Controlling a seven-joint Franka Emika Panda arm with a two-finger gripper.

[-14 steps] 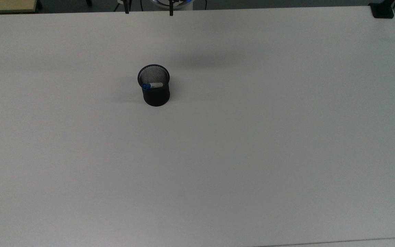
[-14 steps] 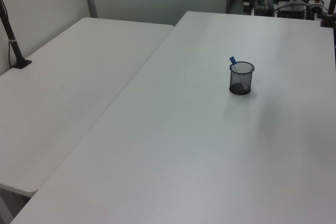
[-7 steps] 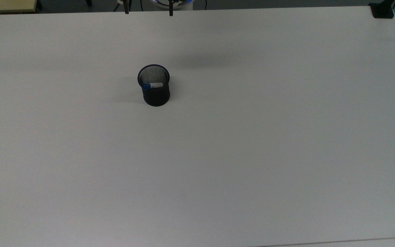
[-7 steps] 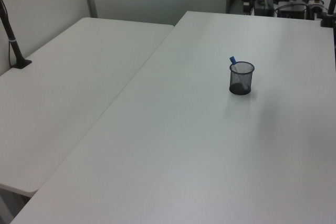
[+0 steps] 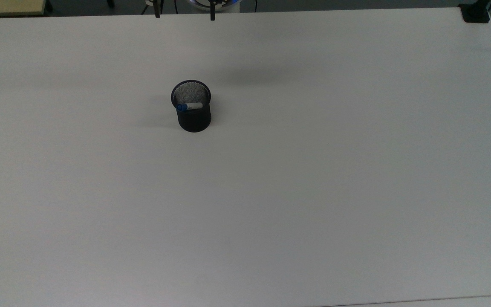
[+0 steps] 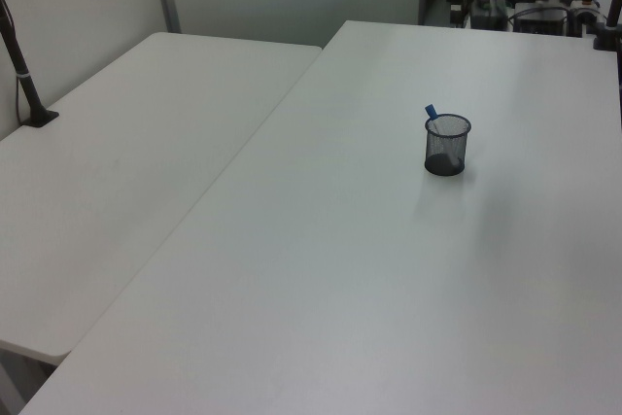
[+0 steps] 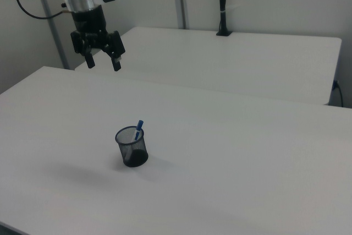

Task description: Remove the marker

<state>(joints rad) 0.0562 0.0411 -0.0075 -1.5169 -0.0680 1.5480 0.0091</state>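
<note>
The marker [image 5: 189, 106] has a white barrel and a blue cap. It leans inside an upright black mesh cup [image 5: 194, 119] on the white table [image 5: 313, 170]. Its blue cap pokes above the cup's rim in the left view [image 6: 430, 112] and the right view [image 7: 139, 125]. My gripper [image 7: 103, 65] hangs open and empty, high in the air, well off to the right view's upper left of the cup [image 7: 132, 149]. In the top view its two dark fingertips [image 5: 157, 13] show at the top edge, beyond the table's far side.
A second white table [image 6: 126, 172] adjoins this one at the left view's left, with a black pole clamped to it [image 6: 37, 116]. Another black clamp [image 5: 475, 13] sits at the top view's upper right corner. Equipment [image 6: 544, 12] is cluttered past the table's end.
</note>
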